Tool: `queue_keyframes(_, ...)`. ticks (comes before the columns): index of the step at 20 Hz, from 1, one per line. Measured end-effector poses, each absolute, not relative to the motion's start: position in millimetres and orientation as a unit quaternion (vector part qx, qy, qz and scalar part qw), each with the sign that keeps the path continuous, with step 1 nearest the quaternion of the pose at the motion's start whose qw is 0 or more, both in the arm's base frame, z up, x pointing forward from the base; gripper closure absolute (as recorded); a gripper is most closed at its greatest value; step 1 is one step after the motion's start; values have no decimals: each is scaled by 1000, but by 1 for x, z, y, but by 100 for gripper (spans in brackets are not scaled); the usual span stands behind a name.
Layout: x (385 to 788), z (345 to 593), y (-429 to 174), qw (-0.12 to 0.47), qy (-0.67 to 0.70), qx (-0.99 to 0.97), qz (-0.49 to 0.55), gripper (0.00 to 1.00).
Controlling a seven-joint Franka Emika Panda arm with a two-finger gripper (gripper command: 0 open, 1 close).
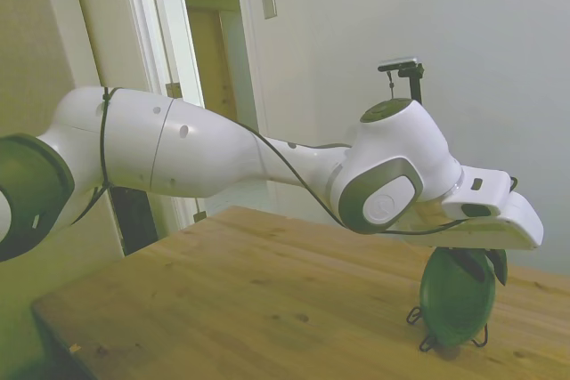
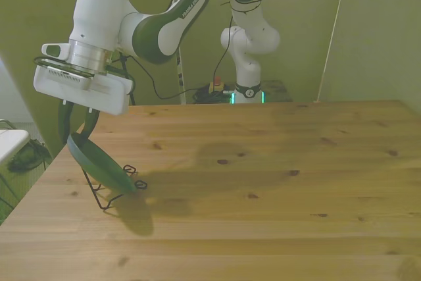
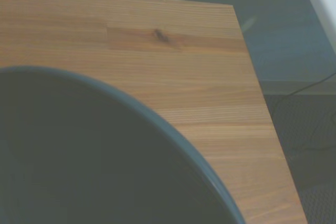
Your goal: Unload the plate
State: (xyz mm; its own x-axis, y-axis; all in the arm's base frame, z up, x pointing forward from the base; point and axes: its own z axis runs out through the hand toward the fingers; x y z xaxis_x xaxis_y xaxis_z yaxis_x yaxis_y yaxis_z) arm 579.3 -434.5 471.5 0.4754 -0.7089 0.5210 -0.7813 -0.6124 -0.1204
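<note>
The dark green plate [image 1: 456, 302] [image 2: 100, 162] stands on edge, leaning in a thin black wire stand [image 2: 100, 199] [image 1: 417, 316] near the table corner at the front view's left. My gripper [image 1: 481, 262] [image 2: 76, 123] is at its top rim, pointing down at a tilt. Its two dark fingers sit on either side of the plate's top rim with a gap between them, so it reads as open. In the wrist view the plate [image 3: 79, 156] fills the picture from close by, with bare wood beyond its rim.
The wooden table [image 2: 263, 162] [image 1: 267, 282] carries only the stand and the plate. Its corner and edge [image 3: 247, 61] lie close to the plate, with the floor and cables beyond. A doorway [image 1: 214, 68] stands behind the arm.
</note>
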Motion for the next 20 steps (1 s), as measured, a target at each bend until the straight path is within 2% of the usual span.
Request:
queue_keyframes(13, 580, 477, -433, 65, -432, 857, 275, 100)
queue_keyframes(16, 580, 495, -424, 60, -424, 857, 287, 100)
queue_keyframes(20, 570, 532, -403, 44, -415, 857, 303, 100)
